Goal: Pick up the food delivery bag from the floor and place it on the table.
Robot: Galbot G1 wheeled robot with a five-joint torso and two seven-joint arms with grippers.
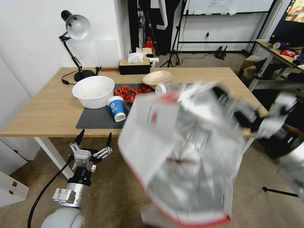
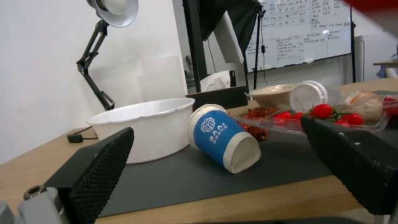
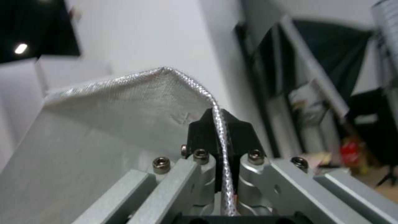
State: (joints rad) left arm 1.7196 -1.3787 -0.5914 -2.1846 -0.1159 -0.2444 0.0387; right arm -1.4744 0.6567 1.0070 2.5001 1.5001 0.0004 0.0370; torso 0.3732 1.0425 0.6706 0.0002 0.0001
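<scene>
The food delivery bag point(image 1: 183, 152) is crumpled white paper with red edging and a shiny, woven-looking silver foil lining. It hangs tilted in the air, in front of the near right part of the light-wood worktop point(image 1: 47, 110), above the beige carpeted floor point(image 1: 120, 196). The right tool point(image 3: 219, 133) has its black fingers pressed together on the foil rim, the arm reaching in from the right; its outline looks smeared. The left tool point(image 1: 93, 138) hangs low before the worktop's near edge, textured fingers spread wide, pointing at a toppled blue paper cup point(image 2: 222, 137) on the dark grey mat point(image 2: 186, 177).
</scene>
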